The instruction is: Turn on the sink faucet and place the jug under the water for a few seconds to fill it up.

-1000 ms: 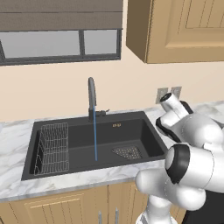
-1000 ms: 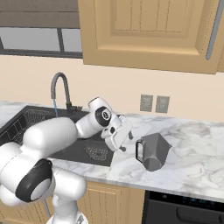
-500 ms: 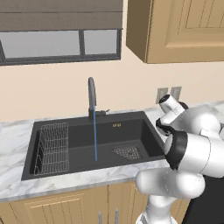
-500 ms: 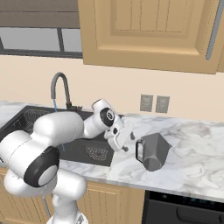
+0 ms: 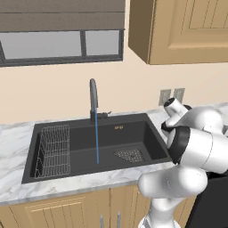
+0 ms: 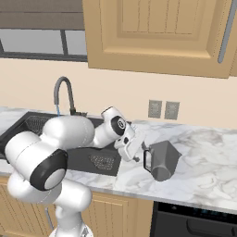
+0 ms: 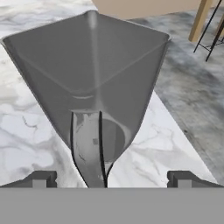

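The grey faceted jug (image 6: 163, 159) stands on the marble counter (image 6: 208, 157) right of the sink (image 6: 81, 157), its dark loop handle (image 6: 147, 160) facing my gripper (image 6: 137, 151). In the hand view the jug (image 7: 96, 74) looms close, and its handle (image 7: 89, 153) runs down between my spread fingertips (image 7: 41, 179); the gripper (image 7: 111, 180) is open and holds nothing. The dark gooseneck faucet (image 5: 93, 100) pours a thin blue water stream (image 5: 97, 142) into the black sink (image 5: 147, 133).
A wire rack (image 5: 52, 151) sits in the sink's left half and a perforated drain plate (image 5: 130, 155) in its right. Two wall outlets (image 6: 163, 109) are behind the jug. Wooden cabinets (image 6: 157, 37) hang overhead. A dark appliance front (image 6: 194, 222) sits under the counter.
My arm's elbow has swung over and the gripper has edged a little closer to the jug's handle. The water keeps running and the jug has not moved.
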Available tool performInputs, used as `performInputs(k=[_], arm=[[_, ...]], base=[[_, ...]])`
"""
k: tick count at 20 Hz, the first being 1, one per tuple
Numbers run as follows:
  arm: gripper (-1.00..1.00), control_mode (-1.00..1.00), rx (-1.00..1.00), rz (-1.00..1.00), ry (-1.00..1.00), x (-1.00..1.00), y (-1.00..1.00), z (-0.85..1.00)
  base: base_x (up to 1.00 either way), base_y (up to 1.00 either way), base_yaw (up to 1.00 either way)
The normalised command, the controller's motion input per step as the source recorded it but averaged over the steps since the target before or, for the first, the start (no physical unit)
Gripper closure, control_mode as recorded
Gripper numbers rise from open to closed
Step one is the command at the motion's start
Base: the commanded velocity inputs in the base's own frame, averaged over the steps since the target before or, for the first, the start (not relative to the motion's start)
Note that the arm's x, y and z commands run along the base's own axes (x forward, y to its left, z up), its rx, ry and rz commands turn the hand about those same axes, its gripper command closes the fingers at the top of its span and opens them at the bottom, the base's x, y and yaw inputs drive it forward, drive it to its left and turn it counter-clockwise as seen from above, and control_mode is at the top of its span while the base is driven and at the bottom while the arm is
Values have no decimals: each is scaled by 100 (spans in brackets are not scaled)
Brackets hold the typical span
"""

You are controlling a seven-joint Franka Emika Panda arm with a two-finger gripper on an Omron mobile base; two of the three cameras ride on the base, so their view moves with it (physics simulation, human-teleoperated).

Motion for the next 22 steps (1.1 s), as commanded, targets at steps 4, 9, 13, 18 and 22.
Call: performInputs(k=[4,9,13,18,22], arm=[[-100,-100,0,0,0,11,-2,0],[-100,-100,0,0,0,18,0,0],[-100,-100,0,0,0,14,-4,-5],[-100,-100,0,0,0,7,-14,-13],[-100,-100,0,0,0,0,-18,-15]], base=[[0,0,0],[0,0,0],[0,0,0],[0,0,0],[0,0,0]])
